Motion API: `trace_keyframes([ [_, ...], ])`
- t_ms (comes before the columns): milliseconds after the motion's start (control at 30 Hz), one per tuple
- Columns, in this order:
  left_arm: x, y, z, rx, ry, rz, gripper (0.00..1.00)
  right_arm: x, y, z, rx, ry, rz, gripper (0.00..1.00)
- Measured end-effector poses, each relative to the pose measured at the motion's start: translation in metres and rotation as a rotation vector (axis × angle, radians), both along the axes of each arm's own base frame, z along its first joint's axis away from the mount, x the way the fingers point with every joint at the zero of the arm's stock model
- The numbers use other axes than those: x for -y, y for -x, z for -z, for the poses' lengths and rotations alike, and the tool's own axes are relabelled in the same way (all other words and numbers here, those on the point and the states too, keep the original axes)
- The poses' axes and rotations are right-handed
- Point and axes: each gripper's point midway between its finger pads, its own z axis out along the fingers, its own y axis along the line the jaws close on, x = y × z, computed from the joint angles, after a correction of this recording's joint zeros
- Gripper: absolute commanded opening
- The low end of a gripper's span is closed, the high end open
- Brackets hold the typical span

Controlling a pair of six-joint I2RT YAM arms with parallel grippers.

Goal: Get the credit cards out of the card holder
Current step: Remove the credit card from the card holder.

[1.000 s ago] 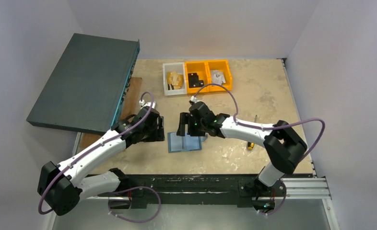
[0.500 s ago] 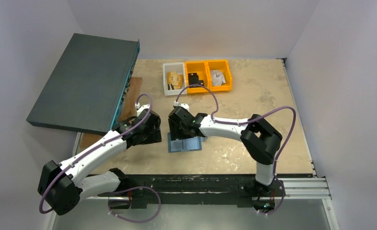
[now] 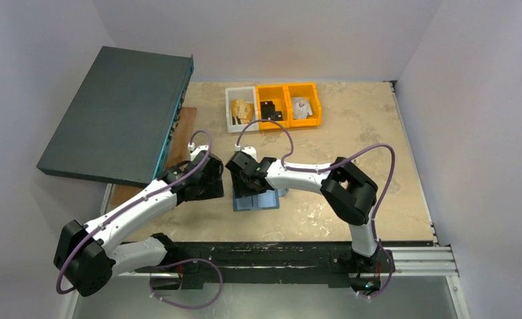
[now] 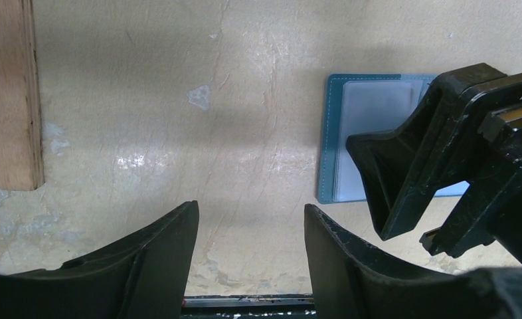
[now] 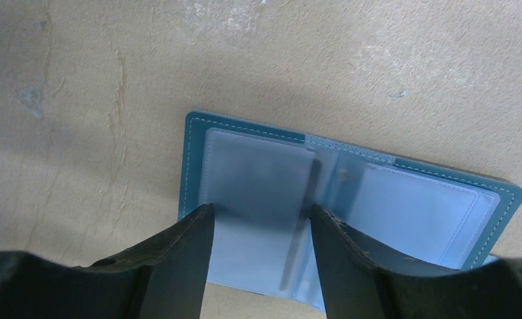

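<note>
Teal card holder [image 5: 418, 206] lies open; right gripper [image 5: 261, 222] and left gripper [image 4: 252, 222] both gape. Right should pinch what seems a grey card [image 5: 258, 176] squarely.

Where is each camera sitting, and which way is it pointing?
Top external: fixed above and behind the robot, looking down on the table; the left arm and right arm show.
Left wrist: on the left arm, facing down past the left hand at a wooden board and the right hand.
Right wrist: on the right arm, looking down between its fingers at the open card holder.
Shared: all three show the card holder; top and left wrist both see the right hand over it.
</note>
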Motion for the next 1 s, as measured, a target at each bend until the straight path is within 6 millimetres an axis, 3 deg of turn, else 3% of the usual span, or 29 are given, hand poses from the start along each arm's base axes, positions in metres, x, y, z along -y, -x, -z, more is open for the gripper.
trace_keyframes([
  [367,0.009,0.0,0.006,-0.03,0.024,0.019,0.53,0.002,0.0,0.004,-0.026,-0.018,0.005,0.16],
  [733,0.043,0.0,0.02,-0.103,0.127,0.1,0.25,0.009,-0.002,0.005,-0.1,-0.194,0.014,0.1],
  [1000,0.065,-0.002,0.052,-0.191,0.124,0.137,0.04,0.013,-0.003,0.006,-0.168,-0.375,0.007,0.09],
])
